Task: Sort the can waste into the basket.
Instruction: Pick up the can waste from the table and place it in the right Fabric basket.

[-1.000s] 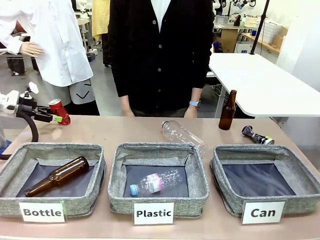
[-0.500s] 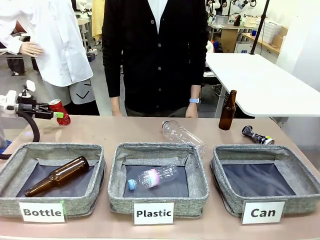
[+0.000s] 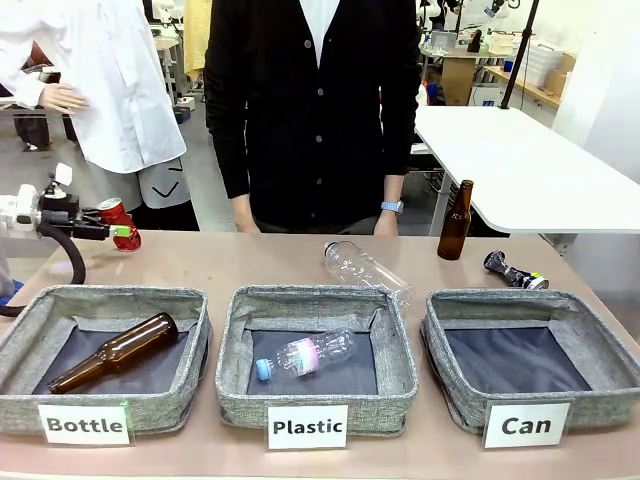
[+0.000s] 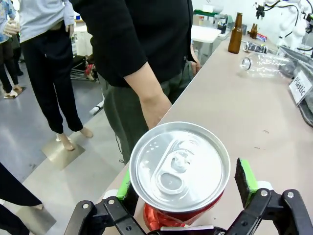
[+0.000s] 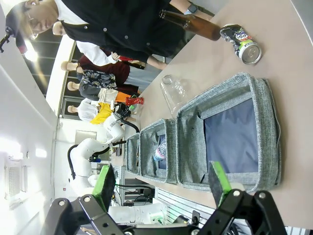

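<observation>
a: bench (image 3: 250, 262) check: where's the red can (image 3: 118, 222)?
b: far left edge, between the left tool's (image 4: 185, 177) spread fingers, not clamped. right tool (image 5: 162, 180) gapes too. dark can (image 3: 515, 271) lies behind the basket (image 3: 455, 395).

The left gripper (image 4: 186, 180) is black, its linked bars joined by silver screws (image 4: 260, 193) and tipped with green pads (image 4: 246, 175); the right gripper (image 5: 161, 180) looks alike. A black cable (image 3: 66, 256) loops from the left arm's white wrist (image 3: 18, 208). The person wears a buttoned black cardigan (image 3: 315, 110), a white shirt (image 3: 322, 18) and a blue wristwatch (image 3: 389, 207).
</observation>
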